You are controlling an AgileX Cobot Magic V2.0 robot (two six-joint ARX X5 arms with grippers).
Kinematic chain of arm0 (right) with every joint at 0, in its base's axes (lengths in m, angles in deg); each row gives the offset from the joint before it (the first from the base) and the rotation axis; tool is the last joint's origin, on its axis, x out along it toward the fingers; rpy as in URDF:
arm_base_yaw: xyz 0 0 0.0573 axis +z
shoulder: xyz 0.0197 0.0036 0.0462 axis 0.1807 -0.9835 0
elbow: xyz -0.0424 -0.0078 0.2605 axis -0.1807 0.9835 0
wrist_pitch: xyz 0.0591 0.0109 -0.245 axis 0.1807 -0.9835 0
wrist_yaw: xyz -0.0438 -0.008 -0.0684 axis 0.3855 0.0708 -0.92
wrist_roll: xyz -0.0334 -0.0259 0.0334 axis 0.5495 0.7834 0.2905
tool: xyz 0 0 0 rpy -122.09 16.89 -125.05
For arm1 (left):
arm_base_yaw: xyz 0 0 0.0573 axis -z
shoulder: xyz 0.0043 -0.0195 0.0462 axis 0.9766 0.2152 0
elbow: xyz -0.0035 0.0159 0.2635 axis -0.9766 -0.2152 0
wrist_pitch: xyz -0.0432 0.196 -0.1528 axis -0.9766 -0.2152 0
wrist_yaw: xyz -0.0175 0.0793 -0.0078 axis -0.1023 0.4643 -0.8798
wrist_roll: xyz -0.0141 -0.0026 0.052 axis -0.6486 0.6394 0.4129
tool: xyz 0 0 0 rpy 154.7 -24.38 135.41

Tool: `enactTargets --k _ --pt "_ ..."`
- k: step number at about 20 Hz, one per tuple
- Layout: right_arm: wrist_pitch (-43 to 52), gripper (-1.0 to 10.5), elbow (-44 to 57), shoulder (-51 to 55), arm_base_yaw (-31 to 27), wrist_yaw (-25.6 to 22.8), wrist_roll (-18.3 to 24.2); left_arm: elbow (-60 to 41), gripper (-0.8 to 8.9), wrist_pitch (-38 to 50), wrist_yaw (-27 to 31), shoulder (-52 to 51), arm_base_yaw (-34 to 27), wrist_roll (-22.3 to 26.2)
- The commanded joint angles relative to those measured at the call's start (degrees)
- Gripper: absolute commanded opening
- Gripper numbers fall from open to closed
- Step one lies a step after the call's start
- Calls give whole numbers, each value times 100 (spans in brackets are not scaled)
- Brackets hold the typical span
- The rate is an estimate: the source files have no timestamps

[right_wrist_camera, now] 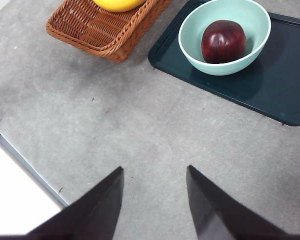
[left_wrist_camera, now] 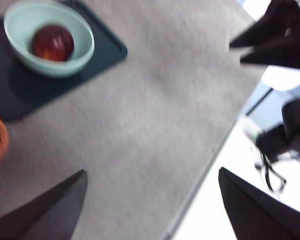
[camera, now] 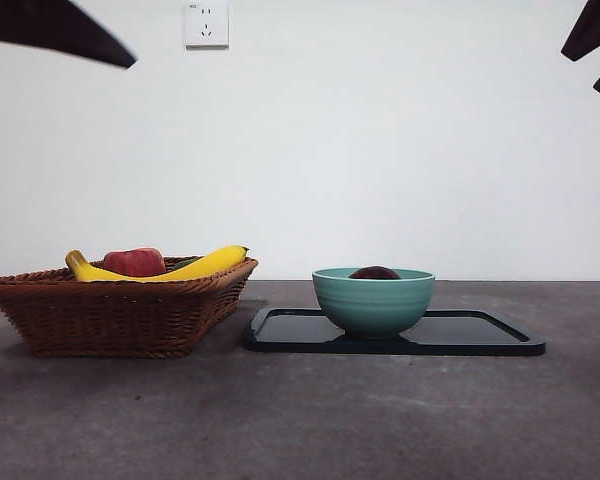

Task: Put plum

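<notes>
Teal is the colour of the one bowl point(camera: 373, 300) on your table, and it stands on the one dark tray point(camera: 480, 335), toward the tray's end nearest the basket. Inside that bowl sits the single plum point(right_wrist_camera: 223, 41), dark maroon and glossy, resting on the bowl's bottom; from the front camera you see only its top showing over the rim. Nothing else is in the bowl, and nothing else stands on the tray.

You have one wicker basket point(camera: 115, 315) as well. Seen from the front, take the bowl as the middle of a clock: the basket stands at 9 o'clock, just beside the tray's short edge, and I cannot tell whether the two touch. In the basket you can count one red fruit point(camera: 134, 262) and yellow bananas point(camera: 195, 268). Two banana ends show, one on each side of the red fruit, but whether that is one banana or two I cannot tell. A white wall socket point(camera: 206, 23) sits on the wall at about 11 o'clock, high up.

Both arms hang well above the table, away from everything on it. Your left gripper point(left_wrist_camera: 152, 207) has its jaws spread wide with only bare tabletop between them. Your right gripper point(right_wrist_camera: 155, 200) also has its jaws parted and grips nothing; the bowl and plum lie well apart from it. In the left wrist camera you can also make out the other arm's dark tips.
</notes>
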Motion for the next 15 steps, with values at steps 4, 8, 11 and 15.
enactTargets --k 4,8,11,15 --pt "44 203 -28 -39 28 13 -83 1207 438 352 518 1071 131 -236" --pt "42 203 -28 -39 28 13 -83 2522 436 317 719 2378 160 -345" --pt "42 203 -28 -39 28 11 -96 3482 436 310 874 3412 192 -348" --pt "42 203 -28 -39 28 11 -107 4505 432 286 1029 4623 221 -374"
